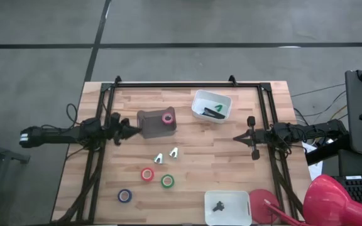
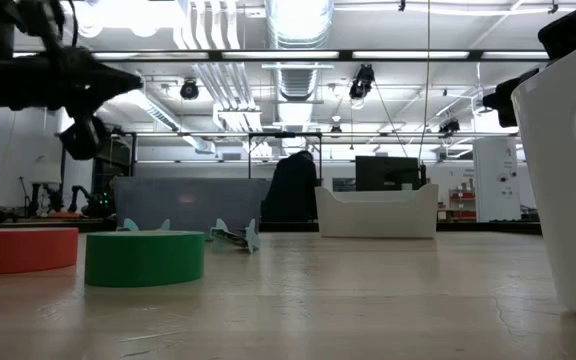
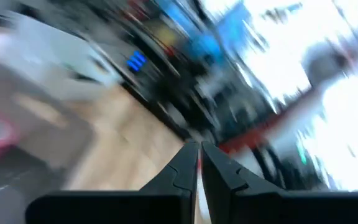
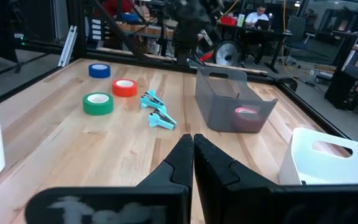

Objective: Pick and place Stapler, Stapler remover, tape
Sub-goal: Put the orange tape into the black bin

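Green tape (image 2: 144, 258) sits unsorted on the tabletop (image 1: 231, 157); pink tape (image 1: 167, 118) lies binned in the grey box (image 1: 149, 123); left claw (image 1: 134, 130) beside it, right claw (image 1: 235, 138) parked, both clenched empty

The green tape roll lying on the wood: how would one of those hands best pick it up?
The green tape roll lies flat with its hole facing up, so coming straight down looks best: one finger in the hole, one outside, pinching the ring's wall. The red roll sits close beside it, so the side facing away from that looks safer.

Tape rolls (image 1: 147, 174) – four; teal staple removers (image 1: 159, 157) – two; white bins (image 1: 211, 105) – two; grey bin (image 1: 156, 123) – one.
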You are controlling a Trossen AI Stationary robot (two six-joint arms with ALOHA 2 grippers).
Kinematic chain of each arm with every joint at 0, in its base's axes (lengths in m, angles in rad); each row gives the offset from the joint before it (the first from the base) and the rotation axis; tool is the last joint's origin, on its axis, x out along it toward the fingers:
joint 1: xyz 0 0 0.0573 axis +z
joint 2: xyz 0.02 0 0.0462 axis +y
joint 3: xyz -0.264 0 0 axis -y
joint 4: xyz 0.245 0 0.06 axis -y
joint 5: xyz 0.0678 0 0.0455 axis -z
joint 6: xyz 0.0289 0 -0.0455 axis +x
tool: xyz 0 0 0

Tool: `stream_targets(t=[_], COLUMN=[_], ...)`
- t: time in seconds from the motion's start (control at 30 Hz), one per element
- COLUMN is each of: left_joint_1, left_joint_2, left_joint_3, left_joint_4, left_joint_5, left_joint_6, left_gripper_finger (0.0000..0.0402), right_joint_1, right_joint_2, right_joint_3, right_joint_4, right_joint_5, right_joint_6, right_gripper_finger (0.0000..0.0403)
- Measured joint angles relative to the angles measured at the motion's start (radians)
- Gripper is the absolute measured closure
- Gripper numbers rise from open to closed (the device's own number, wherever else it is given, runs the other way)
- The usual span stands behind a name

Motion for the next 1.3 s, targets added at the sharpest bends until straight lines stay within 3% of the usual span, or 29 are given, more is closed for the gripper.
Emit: stream_targets(t=[0.07, 0.17, 0.27, 0.4, 0.7, 0.8, 1.0, 1.3], left_joint_1=[0.001, 0.001, 0.002, 0.003, -0.109, -0.187, -0.326, -0.474], left_joint_2=[0.000, 0.001, 0.001, 0.001, 0.075, 0.145, 0.311, 0.603], left_joint_3=[0.000, 0.000, 0.000, 0.002, 0.136, 0.218, 0.413, 0.615], left_joint_4=[-0.001, -0.002, 0.001, 0.025, 0.005, -0.127, -0.531, -0.729], left_joint_5=[-0.096, -0.129, -0.139, -0.257, -0.171, -0.228, -0.437, -0.431], left_joint_6=[-0.063, -0.111, -0.096, -0.043, 0.114, 0.176, 0.081, -0.027], left_gripper_finger=[0.0378, 0.0378, 0.0378, 0.0378, 0.0389, 0.0390, 0.0390, 0.0390], right_joint_1=[0.000, 0.000, 0.000, 0.000, 0.000, 0.000, 0.000, 0.000], right_joint_2=[0.000, 0.000, 0.000, 0.000, 0.000, 0.000, 0.000, 0.000], right_joint_3=[0.000, 0.000, 0.000, 0.000, 0.000, 0.000, 0.000, 0.000], right_joint_4=[0.000, 0.000, 0.000, 0.000, 0.000, 0.000, 0.000, 0.000], right_joint_5=[0.000, 0.000, 0.000, 0.000, 0.000, 0.000, 0.000, 0.000], right_joint_6=[0.002, 0.001, 0.000, 0.000, 0.001, 0.001, 0.001, 0.000], right_gripper_finger=[0.0394, 0.0394, 0.0394, 0.0394, 0.0394, 0.0394, 0.0394, 0.0394])
